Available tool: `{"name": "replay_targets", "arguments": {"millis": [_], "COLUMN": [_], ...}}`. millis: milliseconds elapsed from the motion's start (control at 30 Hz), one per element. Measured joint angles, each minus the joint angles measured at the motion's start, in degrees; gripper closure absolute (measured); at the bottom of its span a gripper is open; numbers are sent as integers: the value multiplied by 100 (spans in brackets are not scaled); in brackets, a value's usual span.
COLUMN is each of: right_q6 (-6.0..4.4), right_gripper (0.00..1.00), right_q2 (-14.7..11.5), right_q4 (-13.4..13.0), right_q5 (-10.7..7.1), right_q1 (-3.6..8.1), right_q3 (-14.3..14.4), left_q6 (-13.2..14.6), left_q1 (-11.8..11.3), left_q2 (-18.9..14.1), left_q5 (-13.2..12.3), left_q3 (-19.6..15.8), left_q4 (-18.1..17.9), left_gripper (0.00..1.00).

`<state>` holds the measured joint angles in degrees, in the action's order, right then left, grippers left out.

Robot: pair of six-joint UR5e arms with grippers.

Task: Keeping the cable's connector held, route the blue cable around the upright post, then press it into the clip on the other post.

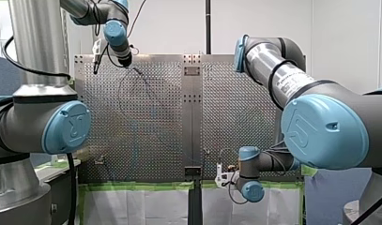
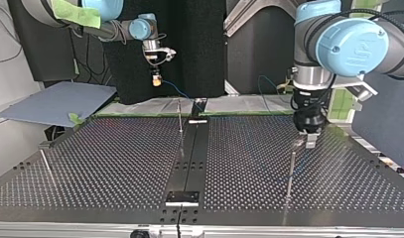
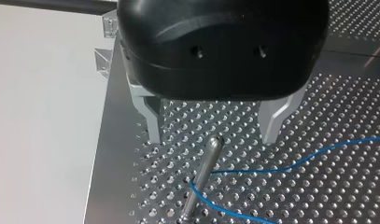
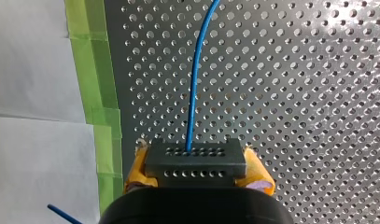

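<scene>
At the top view's left, your right gripper (image 2: 156, 79) hangs above the table's far edge, its yellow pads (image 4: 137, 170) closed on the dark connector (image 4: 194, 163). The blue cable (image 4: 193, 93) leaves it straight ahead over the perforated table (image 4: 318, 93). Give that grip no slack, and move this arm only enough to feed cable.

In the middle stands 1 thin post (image 2: 180, 118); whether it carries the clip I cannot tell.

At the view's right, your left gripper (image 3: 211, 140) hovers just over the upright post (image 3: 202, 170). Its 2 metal fingers (image 3: 152, 122) are spread wide to either side of the post's tip and hold nothing. The cable curves around that post's foot and lies loose on the table, so the wrap looks partly done.

To do it well, lower the open fingers beside the post, not onto it. Take the cable on its outgoing side and pull gently, so the loop sits low and snug against the post before you head for the clip
</scene>
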<state>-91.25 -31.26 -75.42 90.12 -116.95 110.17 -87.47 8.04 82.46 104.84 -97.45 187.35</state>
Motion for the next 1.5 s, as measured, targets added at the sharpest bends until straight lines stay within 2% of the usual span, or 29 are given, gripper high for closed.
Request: {"name": "replay_targets", "arguments": {"millis": [333, 533, 800, 1067, 1267, 1500], "right_q6": [0, 11, 24, 26, 28, 35], "right_gripper": [100, 100, 100, 100, 100, 100], "right_q2": [0, 0, 3, 7, 8, 9], "right_q4": [17, 25, 34, 44, 42, 34], "right_q5": [-36, -38, -46, -55, -92, -148], "right_q1": [-5, -7, -32, -57, -65, -77], "right_q3": [1, 1, 1, 1, 1, 1], "left_q6": [521, 721, 599, 945, 1283, 1600], "left_q1": [236, 489, 968, 1366, 1390, 1359], "left_q2": [20, 224, 654, 1055, 1375, 1569], "left_q5": [-98, -35, 412, 860, 1223, 1609], "left_q3": [2, 51, 120, 183, 196, 210], "left_q4": [-188, -475, -959, -1405, -1769, -2154], "left_gripper": [0, 0, 0, 0, 0, 0]}}
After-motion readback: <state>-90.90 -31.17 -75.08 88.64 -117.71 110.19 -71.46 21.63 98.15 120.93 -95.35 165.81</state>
